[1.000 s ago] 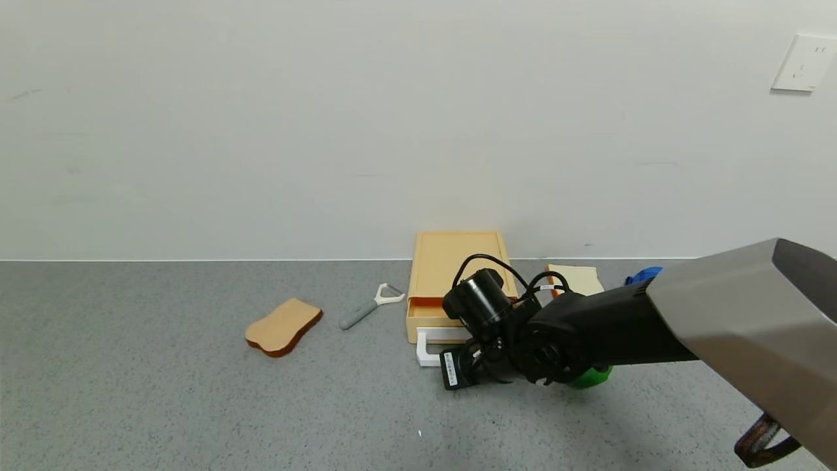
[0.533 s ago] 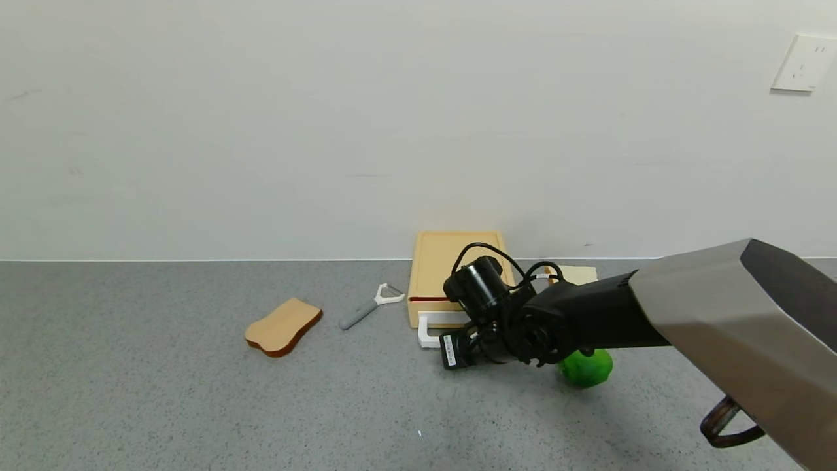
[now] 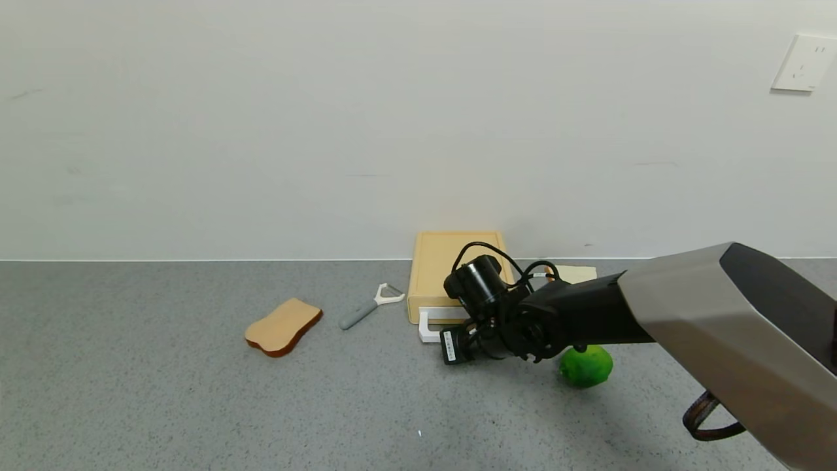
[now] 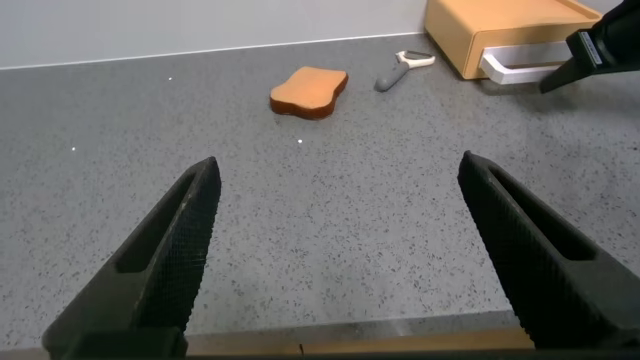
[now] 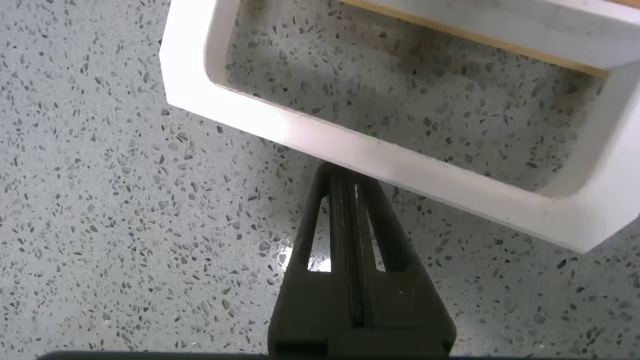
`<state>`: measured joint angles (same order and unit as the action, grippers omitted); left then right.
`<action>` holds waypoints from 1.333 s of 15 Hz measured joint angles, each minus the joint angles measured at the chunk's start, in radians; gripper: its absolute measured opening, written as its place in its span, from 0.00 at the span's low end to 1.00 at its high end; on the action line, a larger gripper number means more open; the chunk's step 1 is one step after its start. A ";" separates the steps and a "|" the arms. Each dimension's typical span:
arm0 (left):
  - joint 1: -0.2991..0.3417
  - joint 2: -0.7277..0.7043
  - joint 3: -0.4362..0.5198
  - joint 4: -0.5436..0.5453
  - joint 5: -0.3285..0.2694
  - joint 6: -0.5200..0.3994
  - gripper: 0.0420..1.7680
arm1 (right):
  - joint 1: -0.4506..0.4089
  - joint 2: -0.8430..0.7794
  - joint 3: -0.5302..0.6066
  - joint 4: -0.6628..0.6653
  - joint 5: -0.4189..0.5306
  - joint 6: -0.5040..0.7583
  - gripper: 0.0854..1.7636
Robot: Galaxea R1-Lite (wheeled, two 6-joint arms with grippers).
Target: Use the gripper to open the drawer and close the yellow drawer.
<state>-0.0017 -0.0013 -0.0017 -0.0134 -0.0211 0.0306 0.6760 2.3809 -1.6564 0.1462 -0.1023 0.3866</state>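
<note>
The pale yellow drawer (image 3: 451,265) stands against the wall, its tray pushed in, with the front about flush with the box. Its white loop handle (image 3: 428,327) sticks out toward me. My right gripper (image 3: 461,330) is shut and empty. In the right wrist view its closed tips (image 5: 345,178) press against the outer bar of the handle (image 5: 460,200). My left gripper (image 4: 340,165) is open and empty, well above the table's near edge, far from the drawer (image 4: 500,30).
A tan bread slice (image 3: 282,326) and a grey peeler (image 3: 369,306) lie left of the drawer. A green fruit (image 3: 586,366) sits just right of my right wrist. A pale flat pad (image 3: 579,273) lies behind the arm by the wall.
My right gripper moved toward the wall with the handle ahead of it, and the tray slid into the box. The green fruit came out from under the arm.
</note>
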 joint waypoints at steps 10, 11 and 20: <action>0.000 0.000 0.000 0.000 0.000 0.000 0.97 | 0.012 -0.058 0.060 0.012 0.002 -0.011 0.02; 0.000 0.000 0.000 0.000 0.000 0.000 0.97 | 0.014 -0.086 0.092 0.011 0.003 -0.022 0.02; 0.000 0.000 0.000 0.000 0.000 0.000 0.97 | -0.053 -0.491 0.455 -0.007 0.086 -0.291 0.02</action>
<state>-0.0017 -0.0013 -0.0017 -0.0130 -0.0211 0.0306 0.6226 1.8900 -1.2017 0.1389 -0.0164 0.0955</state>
